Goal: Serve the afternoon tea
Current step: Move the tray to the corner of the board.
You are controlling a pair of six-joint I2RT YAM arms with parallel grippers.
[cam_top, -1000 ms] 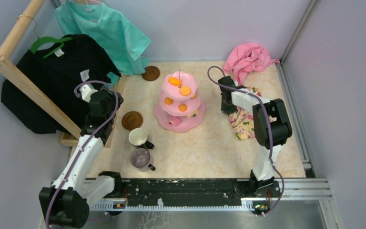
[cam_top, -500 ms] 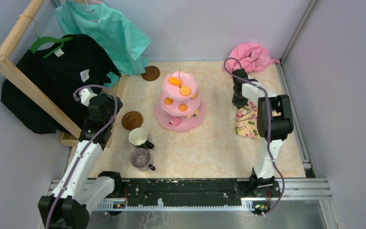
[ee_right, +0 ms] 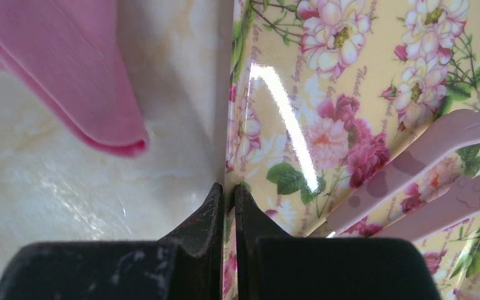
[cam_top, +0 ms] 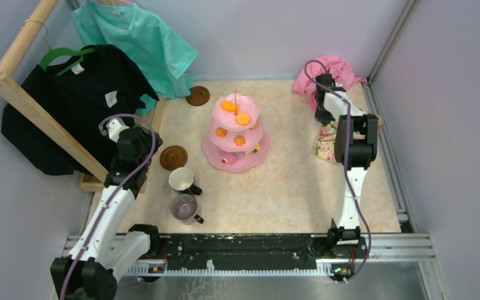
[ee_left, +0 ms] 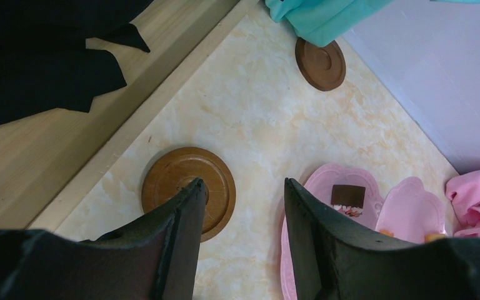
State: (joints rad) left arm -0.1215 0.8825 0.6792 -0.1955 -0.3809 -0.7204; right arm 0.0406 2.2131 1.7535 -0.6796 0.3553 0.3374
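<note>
left gripper (ee_left: 244,187): is hanging about half open with nothing between its fingers; in the left wrist view it is hovering over the right rim of a brown saucer (ee_left: 169,181) at lower centre of the frame
right gripper (ee_right: 228,187): is pinching the left edge of the floral mat (ee_right: 350,94), jaws almost together on it; that edge is possibly lifting off the table (cam_top: 287,187), though the close view is making this hard to judge
cake stand (cam_top: 212,150): is standing upright at the centre of the top view; it is carrying orange snacks (cam_top: 242,118) on its upper tiers
mugs: the white mug (cam_top: 181,179) and the grey-purple mug (cam_top: 184,206) are sitting just beside each other, lower left of the cake stand; neither is resting on a saucer
second saucer (cam_top: 197,95): is lying at upper centre-left, just beside the teal shirt (cam_top: 144,37)
pink cloth (ee_right: 69,62): is lying folded at the upper left of the right wrist view, near the mat's edge
pink sticks (ee_right: 412,156): two paw-tipped ones are resting on the mat at the right of that frame
</note>
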